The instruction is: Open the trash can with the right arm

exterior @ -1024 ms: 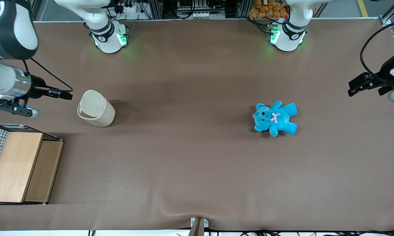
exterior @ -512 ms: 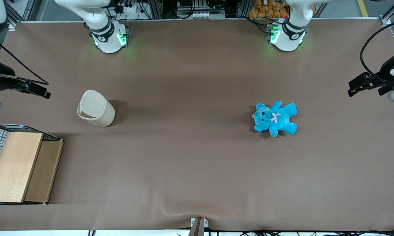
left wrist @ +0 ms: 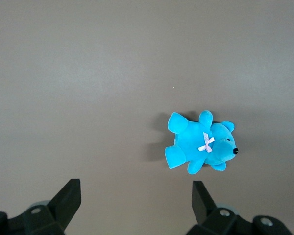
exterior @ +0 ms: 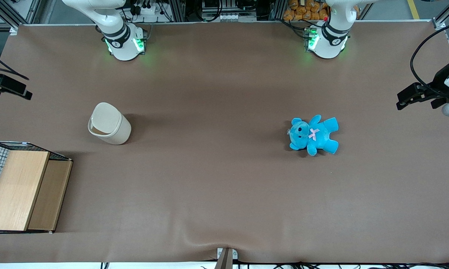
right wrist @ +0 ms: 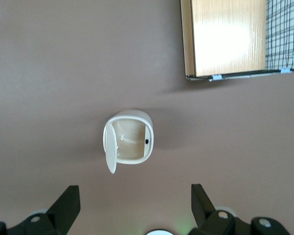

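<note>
The cream-beige trash can (exterior: 109, 123) stands on the brown table toward the working arm's end. In the right wrist view the trash can (right wrist: 130, 137) shows its hollow inside, and its flip lid (right wrist: 109, 149) is swung up on edge at the rim. My right gripper (exterior: 21, 91) is at the table's edge on the working arm's end, well clear of the can and a little farther from the front camera. In the right wrist view the gripper (right wrist: 134, 196) is open and empty, high above the table with the can below it.
A light wooden box with a wire-mesh side (exterior: 22, 190) sits nearer the front camera than the can; it also shows in the right wrist view (right wrist: 230, 36). A blue teddy bear (exterior: 314, 134) lies toward the parked arm's end. Two arm bases (exterior: 123, 41) stand at the back edge.
My right arm has drawn away from the trash can toward the working arm's end, most of it leaving the front view. The can has not moved.
</note>
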Robot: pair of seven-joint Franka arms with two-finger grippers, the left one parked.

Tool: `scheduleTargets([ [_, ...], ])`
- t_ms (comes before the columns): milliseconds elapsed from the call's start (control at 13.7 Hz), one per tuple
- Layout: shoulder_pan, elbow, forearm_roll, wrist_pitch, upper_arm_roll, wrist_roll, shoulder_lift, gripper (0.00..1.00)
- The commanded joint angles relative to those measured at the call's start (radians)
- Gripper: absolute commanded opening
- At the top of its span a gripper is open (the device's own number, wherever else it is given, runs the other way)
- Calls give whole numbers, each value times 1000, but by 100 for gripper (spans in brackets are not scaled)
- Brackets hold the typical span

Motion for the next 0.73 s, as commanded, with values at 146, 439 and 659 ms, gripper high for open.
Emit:
scheduleTargets([
  [146,-5,29,-18,-20,6,-16,0,100],
  [439,0,46,-47,-24,9,-11,13,100],
  [659,-5,37,-44,-29,11,-16,16,100],
])
